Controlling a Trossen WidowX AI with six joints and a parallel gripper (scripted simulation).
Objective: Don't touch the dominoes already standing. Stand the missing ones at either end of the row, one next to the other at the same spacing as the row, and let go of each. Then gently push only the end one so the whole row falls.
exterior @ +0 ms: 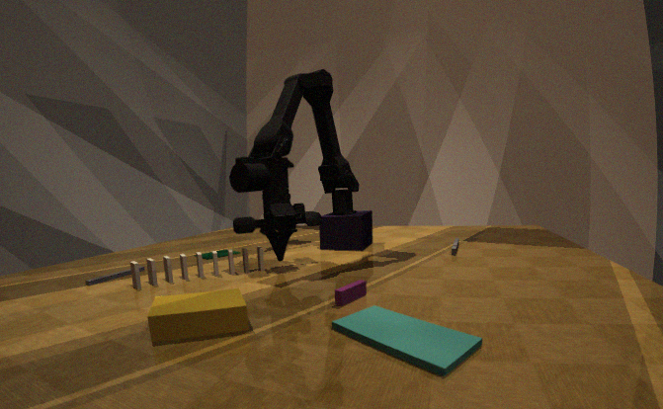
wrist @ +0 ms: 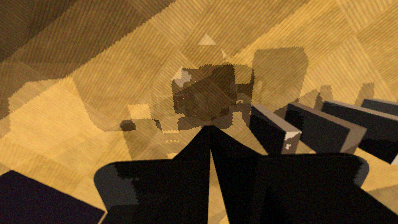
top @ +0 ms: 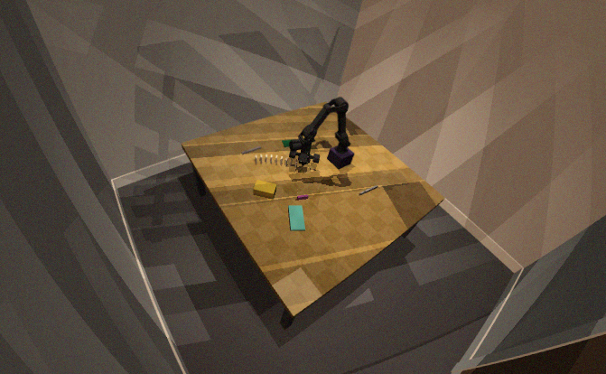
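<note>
Black and closed to a single point, the gripper (exterior: pixel 279 256) hangs low over the wooden table (exterior: pixel 527 325), just beside the near end of the row of dominoes (exterior: pixel 199 265), on the side toward the purple base block (exterior: pixel 346 230). The jaws are pressed fully together and hold nothing. Nine pale dominoes stand upright and evenly spaced, the last one (exterior: pixel 260 258) just beside the fingertips but apart from them; in the wrist view that end domino (wrist: pixel 272 131) lies slightly ahead and to the right of the joined fingers.

The step in hand appears to be the gentle push on the end domino. To do it well, the closed tip should meet only that piece, fairly high on its broad face, and travel slowly along the line of the row, so the piece tips toward its neighbour rather than sliding or twisting. The motion should stop once it topples.

A yellow block (exterior: pixel 199 315), a teal slab (exterior: pixel 407 338), a small magenta block (exterior: pixel 350 292) and a green piece (exterior: pixel 219 253) lie apart from the row. No brand, label or writing is legible on anything.
</note>
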